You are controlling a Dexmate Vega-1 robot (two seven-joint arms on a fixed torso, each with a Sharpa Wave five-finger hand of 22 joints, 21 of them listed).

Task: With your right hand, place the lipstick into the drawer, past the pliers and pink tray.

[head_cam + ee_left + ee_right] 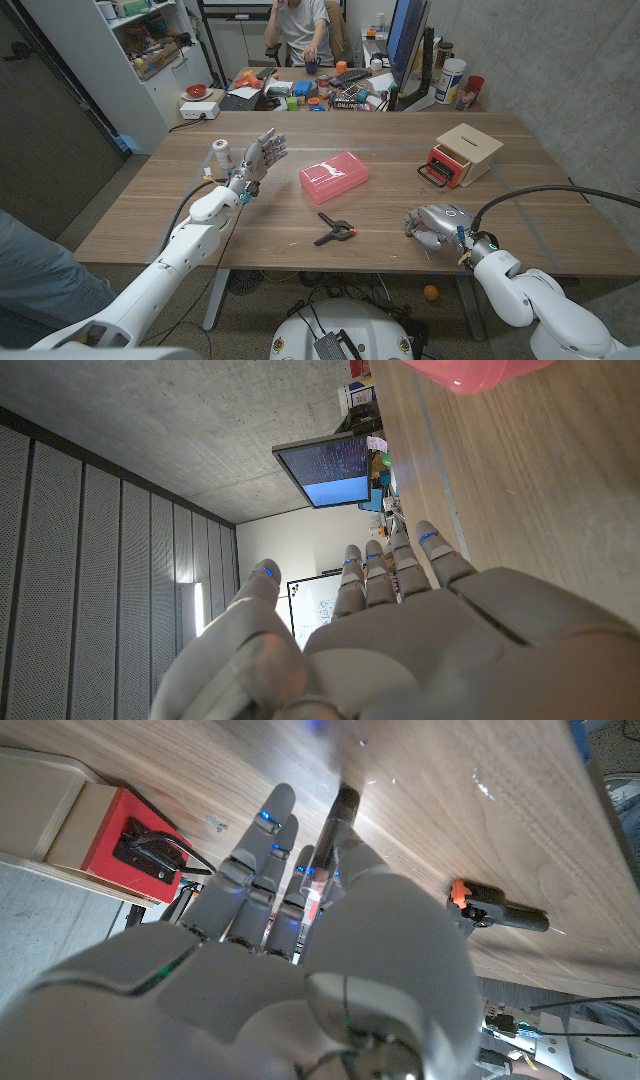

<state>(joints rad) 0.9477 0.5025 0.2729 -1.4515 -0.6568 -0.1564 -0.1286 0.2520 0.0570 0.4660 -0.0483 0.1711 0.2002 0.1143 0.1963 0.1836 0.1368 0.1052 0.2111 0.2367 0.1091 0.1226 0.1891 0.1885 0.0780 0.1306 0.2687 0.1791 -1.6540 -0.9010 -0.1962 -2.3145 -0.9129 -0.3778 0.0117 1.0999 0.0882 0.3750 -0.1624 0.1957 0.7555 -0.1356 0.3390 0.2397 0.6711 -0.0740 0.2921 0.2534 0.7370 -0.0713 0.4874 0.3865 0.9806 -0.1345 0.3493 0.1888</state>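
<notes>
Near right: right hand (435,224), fingers (262,870) wrapped around slim clear-and-black lipstick tube (328,845), low over brown wooden tabletop (200,190). Far right: small wooden box with red drawer (447,164) pulled open. Centre: pink plastic tray (334,177), then black orange-tipped pliers (334,230). Left hand (258,160) raised, fingers spread, empty. Likely light, rigid, slick; best pinched mid-barrel.

The head view looks down from high over the whole counter (200,200). Each wrist view sits close behind its own fingers (262,870), turned over. Beyond those fingers, the drawer (120,845) and pliers (495,905) also appear from above.
</notes>
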